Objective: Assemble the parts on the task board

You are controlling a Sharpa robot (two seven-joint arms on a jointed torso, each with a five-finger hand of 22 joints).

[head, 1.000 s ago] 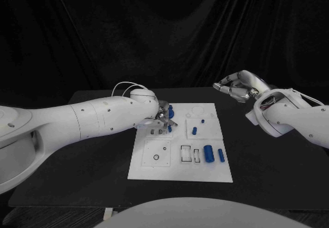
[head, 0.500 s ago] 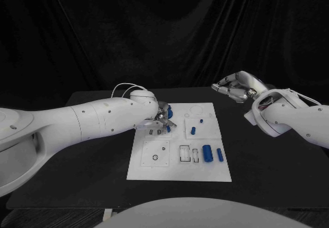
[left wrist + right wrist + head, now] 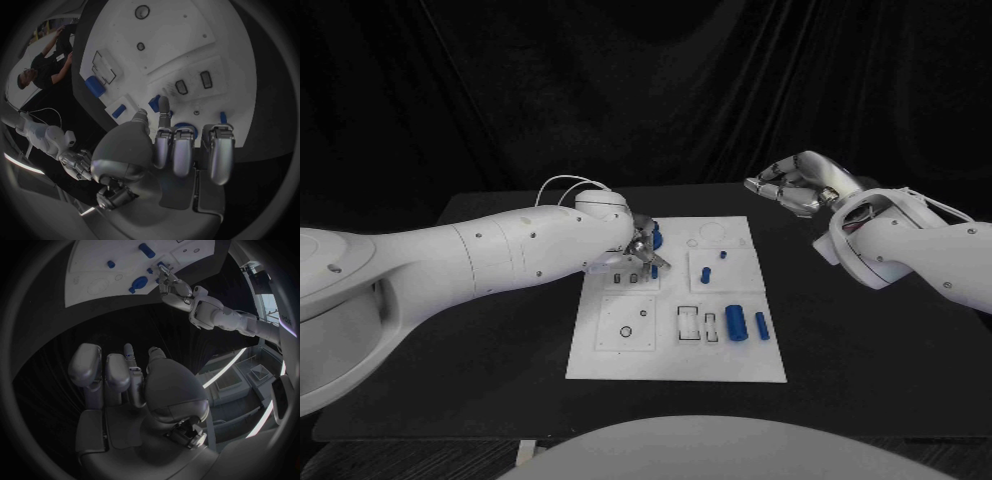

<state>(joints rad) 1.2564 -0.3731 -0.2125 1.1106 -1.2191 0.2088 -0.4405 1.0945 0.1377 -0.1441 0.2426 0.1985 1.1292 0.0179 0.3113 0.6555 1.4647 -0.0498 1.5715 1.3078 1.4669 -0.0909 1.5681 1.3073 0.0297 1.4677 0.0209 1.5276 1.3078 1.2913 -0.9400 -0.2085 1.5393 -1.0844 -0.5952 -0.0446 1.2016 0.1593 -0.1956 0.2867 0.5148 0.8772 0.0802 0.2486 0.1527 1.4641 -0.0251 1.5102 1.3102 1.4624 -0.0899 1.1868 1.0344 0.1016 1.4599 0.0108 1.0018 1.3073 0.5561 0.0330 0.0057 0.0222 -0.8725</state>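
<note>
Head view: the left hand [image 3: 643, 247] hides part of the white, flat task board [image 3: 678, 300]; its grasp is unclear. The right hand [image 3: 788, 186] is clenched, empty.

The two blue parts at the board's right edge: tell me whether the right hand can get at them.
Probably yes. The two blue parts lie exposed on the task board; the left hand works at the far-left area. The right hand hangs beyond the board's far right corner.

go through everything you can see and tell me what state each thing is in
Left hand: over the task board's far left, fingers down among the blue parts; grip unclear.
Right hand: off the board, fingers curled, holding nothing.
Task board: flat on the table.
Two blue parts: lying loose near its right edge.
</note>
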